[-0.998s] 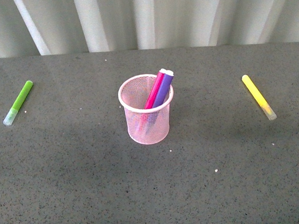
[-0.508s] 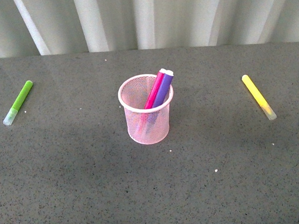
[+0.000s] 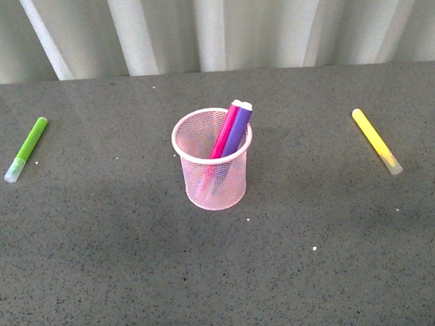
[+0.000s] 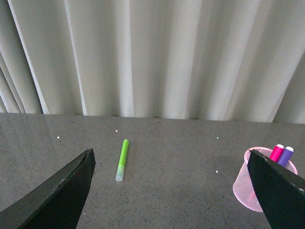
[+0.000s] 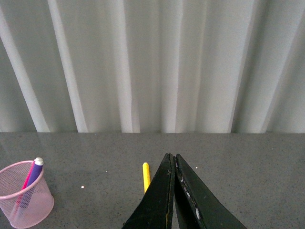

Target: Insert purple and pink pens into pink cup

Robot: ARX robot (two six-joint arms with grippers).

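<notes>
The pink cup [image 3: 214,163] stands upright mid-table. The pink pen [image 3: 224,131] and the purple pen [image 3: 237,129] stand in it side by side, leaning on its far right rim. The cup shows in the left wrist view [image 4: 249,187] with both pens, and in the right wrist view [image 5: 26,195]. Neither gripper shows in the front view. My left gripper [image 4: 171,164] is open and empty, above the table, with the cup behind one finger. My right gripper [image 5: 172,157] is shut and empty.
A lime-green marker [image 3: 26,149] lies at the far left of the grey table [image 3: 136,279], also in the left wrist view [image 4: 122,159]. A yellow marker [image 3: 376,140] lies at the right, partly behind my right fingers [image 5: 146,176]. A white curtain [image 3: 211,21] hangs behind the table.
</notes>
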